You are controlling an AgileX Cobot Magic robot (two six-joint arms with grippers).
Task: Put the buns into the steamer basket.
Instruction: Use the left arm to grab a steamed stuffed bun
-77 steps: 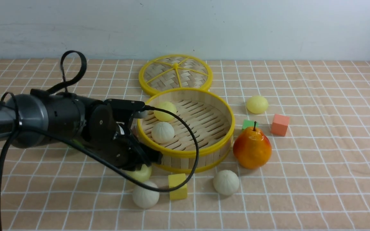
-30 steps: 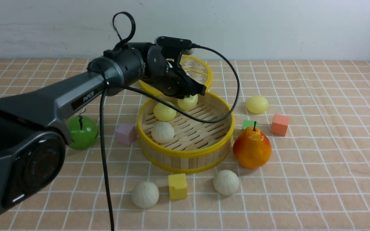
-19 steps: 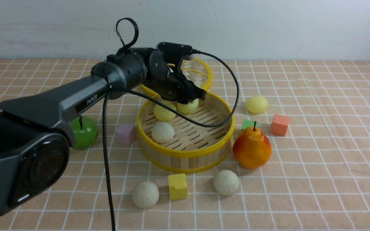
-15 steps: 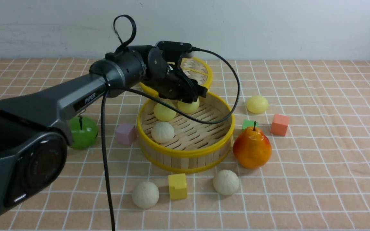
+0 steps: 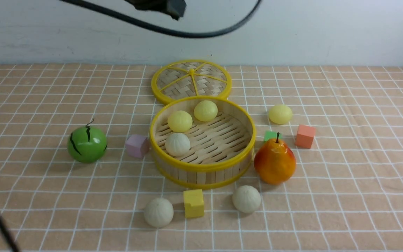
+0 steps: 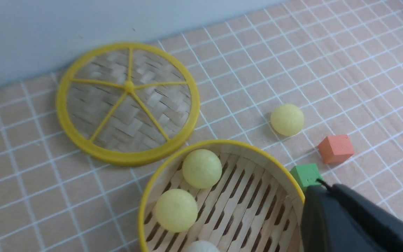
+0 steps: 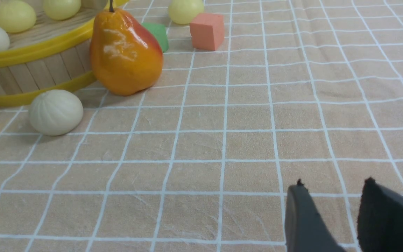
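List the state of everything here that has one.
Basket: uncovered.
Lid: off, flat behind basket.
Three buns: in basket.
Three buns: outside, on cloth.
Pear: upright.
Right hand: open, empty.
Left hand: above basket, grip unclear.

No legible text, label, brand, number or sign found in any view.
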